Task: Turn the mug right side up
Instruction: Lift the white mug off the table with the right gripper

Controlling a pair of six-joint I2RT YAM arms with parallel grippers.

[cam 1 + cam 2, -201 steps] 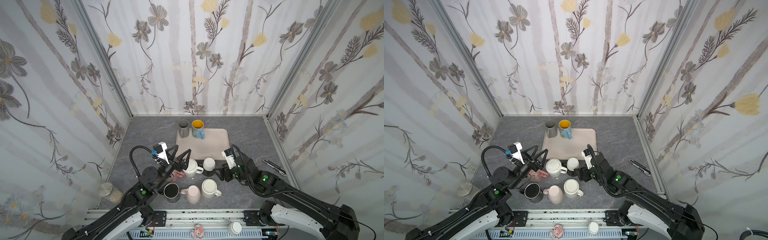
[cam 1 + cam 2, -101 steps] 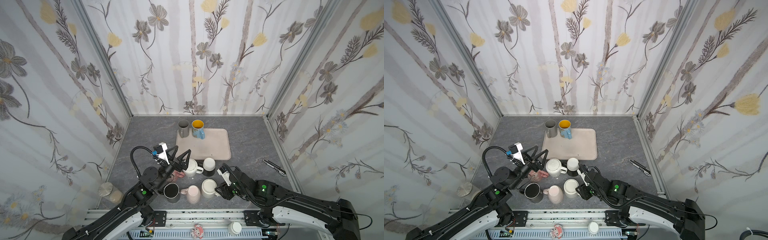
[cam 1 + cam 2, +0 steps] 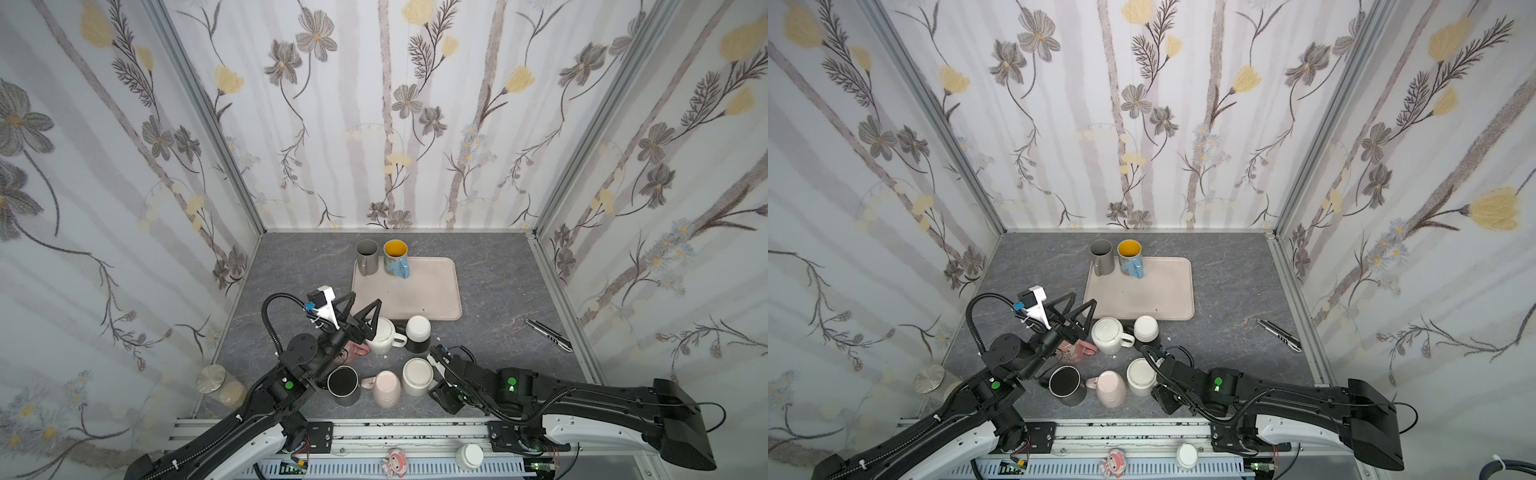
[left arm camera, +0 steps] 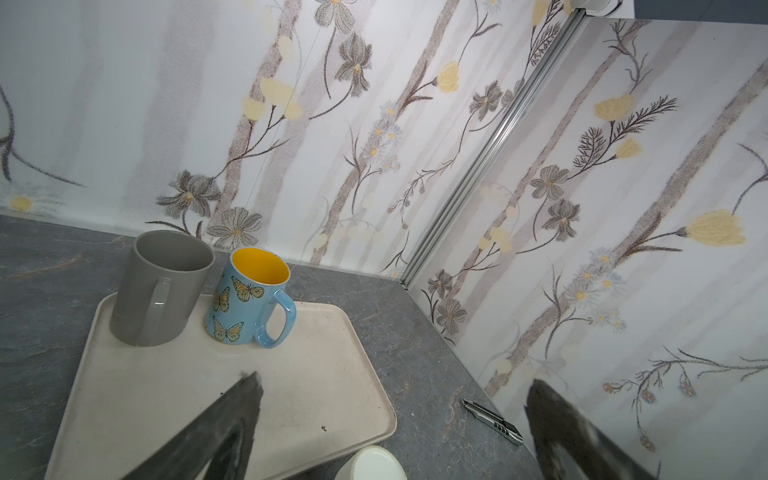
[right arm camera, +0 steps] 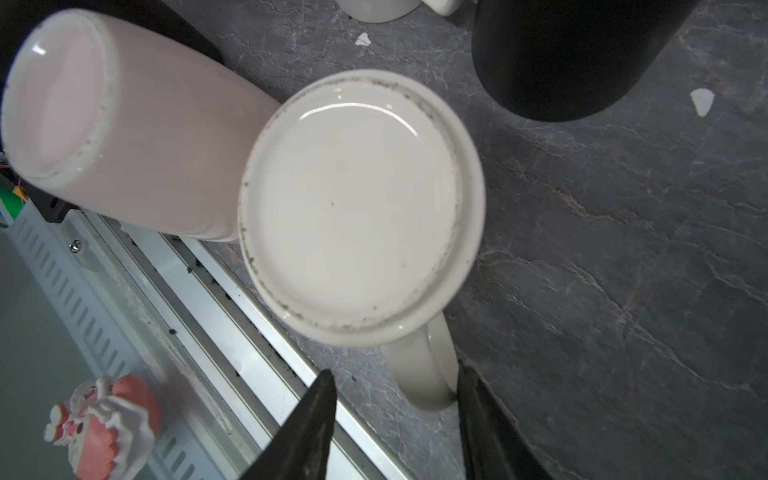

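Note:
The mug (image 3: 417, 376) (image 3: 1140, 376) is cream and stands upside down near the table's front edge, base up (image 5: 357, 208). Its handle (image 5: 428, 374) points toward my right gripper (image 5: 395, 370) (image 3: 435, 388). The right jaws straddle the handle, half open. One finger (image 5: 473, 399) touches the handle and a gap remains at the other finger (image 5: 316, 407). My left gripper (image 3: 365, 297) (image 4: 395, 378) hangs wide open and empty above the mugs in front of the tray.
A pink mug (image 3: 387, 388) stands beside the cream one. A black mug (image 3: 343, 384) stands upright. A white mug (image 3: 382, 334) and a black-and-white one (image 3: 417, 332) stand inverted. The tray (image 3: 415, 299) holds a grey mug (image 3: 367, 256) and a butterfly mug (image 3: 395, 257). A box cutter (image 3: 546, 334) lies to the right.
My right arm swung from beside the black-and-white mug toward the front edge and came down at the cream mug's handle, its jaws narrowing. The left arm stayed still.

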